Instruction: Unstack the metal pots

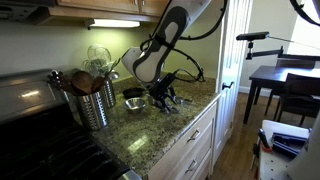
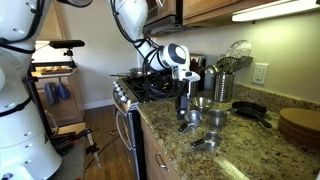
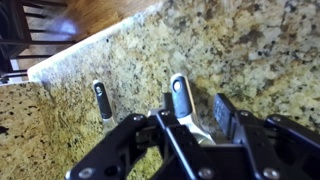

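Small shiny metal pots with black handles stand on the granite counter: in an exterior view one (image 2: 201, 104) is right beside my gripper (image 2: 187, 102), another (image 2: 214, 118) is just in front, and a smaller one (image 2: 207, 142) is nearer the counter's edge. In the wrist view my gripper (image 3: 196, 108) is low over the counter. One pot's black handle with a steel neck (image 3: 180, 95) lies between the fingers, close to one finger with a gap to the other. The jaws look open. A second black handle (image 3: 101, 98) lies off to the side. The gripper (image 1: 165, 96) also shows in an exterior view.
A ribbed steel canister of wooden spoons (image 2: 220, 85) and a wire whisk (image 2: 238, 50) stand at the wall. A dark skillet (image 2: 250, 110) and a round wooden board (image 2: 300, 124) lie beyond the pots. The stove (image 2: 150, 88) adjoins the counter, whose front edge (image 3: 90, 45) is close.
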